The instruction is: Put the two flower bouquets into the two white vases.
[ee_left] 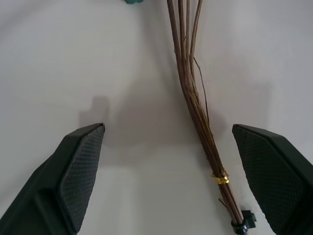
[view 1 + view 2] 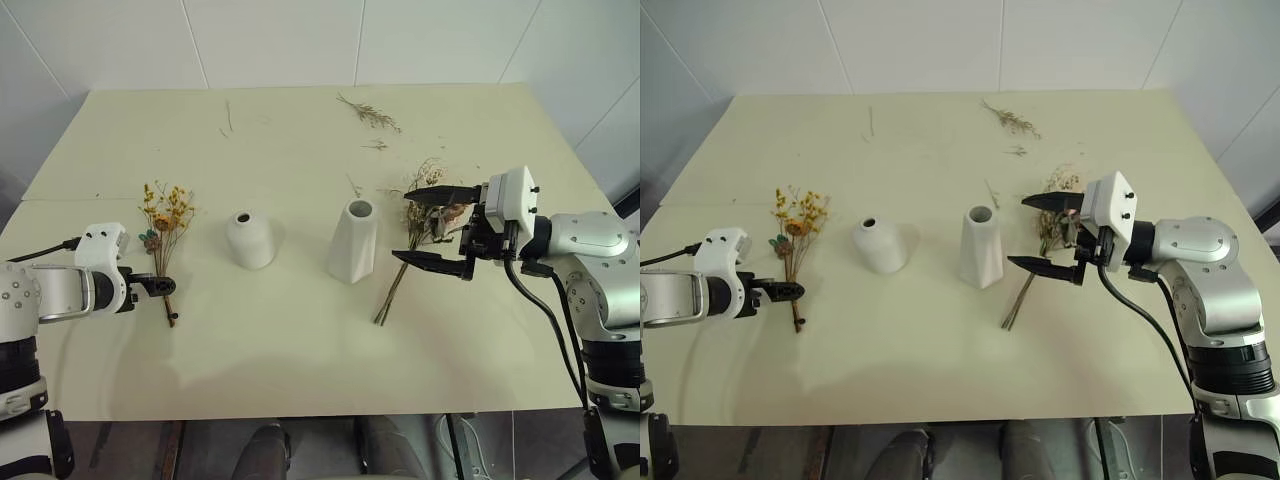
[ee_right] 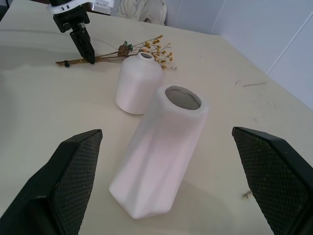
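Observation:
The sparse yellow-orange bouquet (image 2: 165,222) lies flat at the table's left, its brown stems (image 1: 194,110) tied with a gold band. My left gripper (image 2: 160,288) is open just above the lower stems, which run between its fingers (image 1: 73,181) untouched. The squat white vase (image 2: 250,240) and the taller faceted vase (image 2: 353,240) stand upright mid-table. The pink rose bouquet (image 2: 423,190) lies right of the tall vase, partly hidden behind my right gripper (image 2: 425,228). That gripper is open and empty, pointing sideways at the tall vase (image 3: 161,152).
Loose dried twigs (image 2: 370,113) and small crumbs lie near the table's far edge. The cream table (image 2: 300,350) has bare room in front of the vases, and its front edge runs close below both arms. A white tiled wall stands behind.

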You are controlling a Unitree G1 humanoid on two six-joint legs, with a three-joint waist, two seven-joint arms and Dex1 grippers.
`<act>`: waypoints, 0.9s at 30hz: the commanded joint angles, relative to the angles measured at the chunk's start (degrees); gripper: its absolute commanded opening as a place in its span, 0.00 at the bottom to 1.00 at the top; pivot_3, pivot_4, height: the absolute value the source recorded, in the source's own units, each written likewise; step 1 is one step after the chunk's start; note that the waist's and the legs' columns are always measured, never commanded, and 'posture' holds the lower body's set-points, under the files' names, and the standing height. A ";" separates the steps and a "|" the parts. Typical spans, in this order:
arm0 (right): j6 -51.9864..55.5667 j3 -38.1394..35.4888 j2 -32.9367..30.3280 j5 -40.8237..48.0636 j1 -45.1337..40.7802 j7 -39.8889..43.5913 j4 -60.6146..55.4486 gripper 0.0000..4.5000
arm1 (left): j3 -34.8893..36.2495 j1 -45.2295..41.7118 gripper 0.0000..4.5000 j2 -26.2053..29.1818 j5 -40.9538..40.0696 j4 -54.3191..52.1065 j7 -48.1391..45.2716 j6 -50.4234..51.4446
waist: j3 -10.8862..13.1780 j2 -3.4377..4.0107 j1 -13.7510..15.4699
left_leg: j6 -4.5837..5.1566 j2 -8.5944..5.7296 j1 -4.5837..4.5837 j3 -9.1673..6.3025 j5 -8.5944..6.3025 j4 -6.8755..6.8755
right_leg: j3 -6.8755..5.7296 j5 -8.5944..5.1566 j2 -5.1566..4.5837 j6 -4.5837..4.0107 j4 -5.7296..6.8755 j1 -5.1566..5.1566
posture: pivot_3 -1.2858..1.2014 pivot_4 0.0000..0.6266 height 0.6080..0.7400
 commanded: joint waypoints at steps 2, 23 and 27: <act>-0.77 -1.70 -0.23 1.16 0.67 -0.79 -2.59 1.00 | 1.80 -2.65 0.99 -3.02 -9.65 5.18 11.10 0.11 | 0.00 0.00 0.12 | 0.00 -0.01 0.01 -0.01 0.00 0.12 | 0.00 0.00 -0.05 0.00 0.13 0.00 | 0.52 0.24 1.00; 0.26 -3.22 -0.05 2.89 2.63 -3.76 -4.91 1.00 | -10.37 -7.50 0.06 3.09 -34.79 24.01 27.37 0.11 | -0.01 0.02 -0.01 | 0.18 -0.91 0.11 -0.08 0.27 0.28 | -0.04 0.07 -0.73 0.20 0.44 0.07 | 0.52 0.24 1.00; 0.48 -3.64 -0.34 3.17 2.67 -4.38 -4.83 1.00 | -7.97 -7.71 0.01 1.53 -33.86 24.82 29.17 -0.12 | -0.01 0.02 0.07 | 0.27 -1.03 0.11 -0.07 0.33 0.29 | -0.04 0.14 -0.82 0.35 0.36 0.14 | 0.52 0.24 1.00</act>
